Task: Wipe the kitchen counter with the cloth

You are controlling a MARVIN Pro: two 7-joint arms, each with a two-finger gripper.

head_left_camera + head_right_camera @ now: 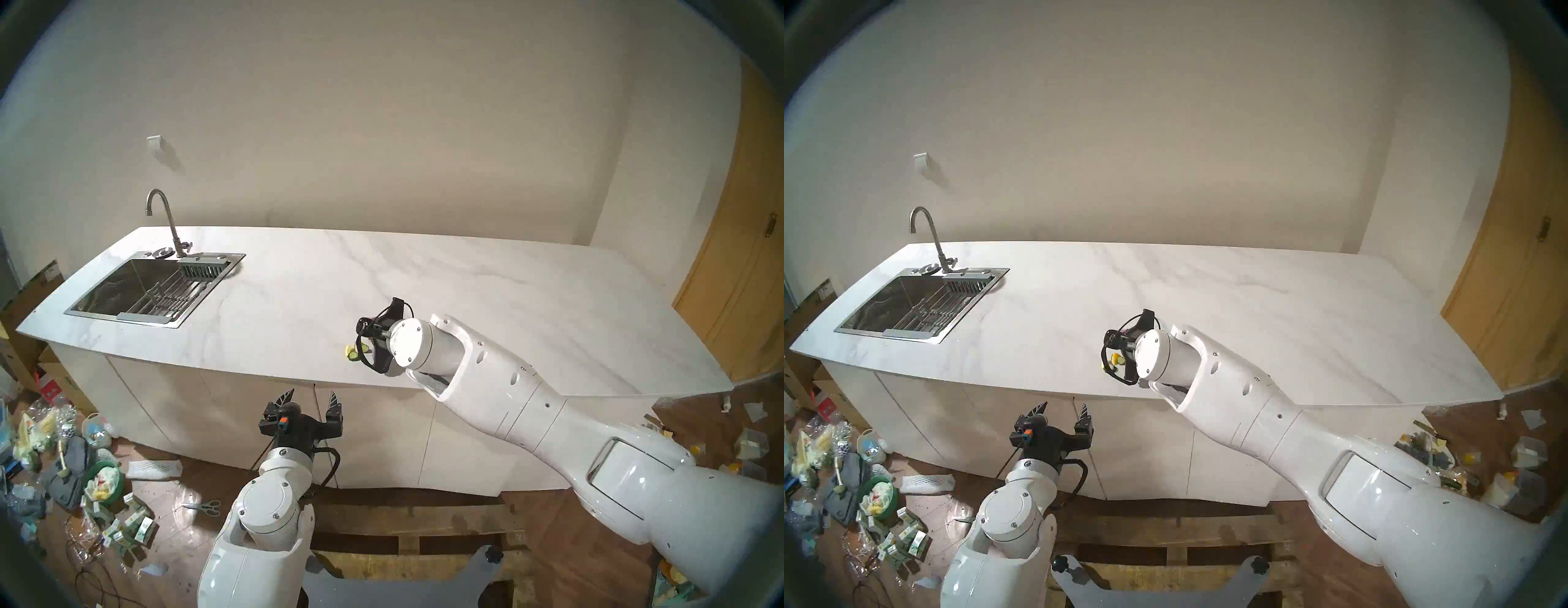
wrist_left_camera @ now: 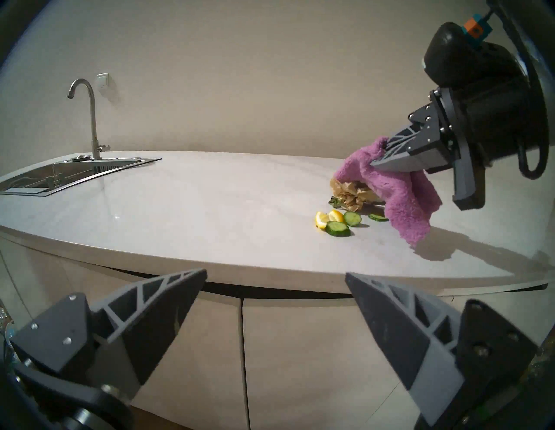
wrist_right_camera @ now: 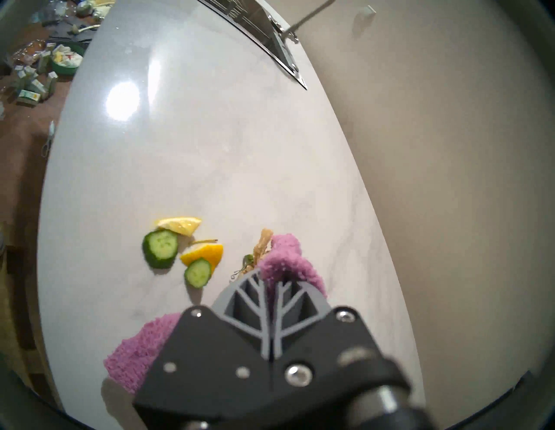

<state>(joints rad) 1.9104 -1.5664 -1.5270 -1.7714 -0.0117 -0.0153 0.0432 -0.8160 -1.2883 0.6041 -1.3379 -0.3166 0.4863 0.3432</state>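
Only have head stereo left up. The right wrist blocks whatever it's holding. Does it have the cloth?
Observer: Yes. In the left wrist view the right gripper is shut on the purple cloth, which hangs down from it.
Operator: Cloth on the counter?
Observer: Mostly lifted; only its lowest corner hangs near the kitchen counter, and I cannot tell if it touches.
Operator: I see only a bit of yellow-green by the wrist. More there?
Observer: Yes: lemon wedges, cucumber slices and a crumpled brown paper scrap that sits partly under the cloth.
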